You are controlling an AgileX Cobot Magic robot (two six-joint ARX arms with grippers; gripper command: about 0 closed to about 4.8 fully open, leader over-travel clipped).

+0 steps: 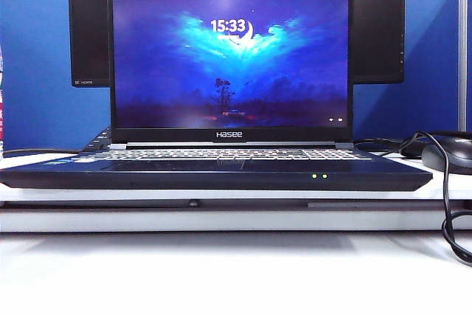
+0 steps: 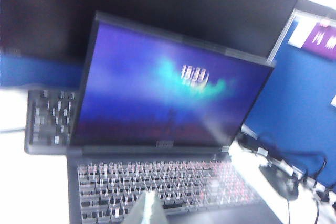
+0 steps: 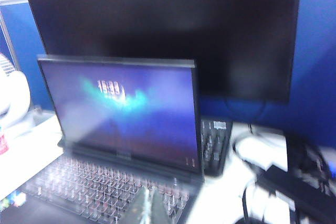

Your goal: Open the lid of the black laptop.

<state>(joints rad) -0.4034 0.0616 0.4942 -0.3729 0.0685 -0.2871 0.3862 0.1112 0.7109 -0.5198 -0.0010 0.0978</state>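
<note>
1. Left gripper (image 2: 148,209): fingertips pressed together, nothing between them; hovering high and off to the left, clear of the laptop.
2. Right gripper (image 3: 148,206): tips meeting in a point, seemingly clenched on nothing; likewise raised clear of the laptop.
3. Lid (image 1: 230,64): raised upright, lock screen lit and facing front; judged fully opened, both grippers empty and moving.
4. Black laptop (image 1: 221,171): base flat on white table (image 1: 236,271), centred, front LEDs lit.
5. Monitor (image 1: 383,27): behind, dark.
6. Mouse (image 1: 448,154): beside laptop, cabled.
</note>
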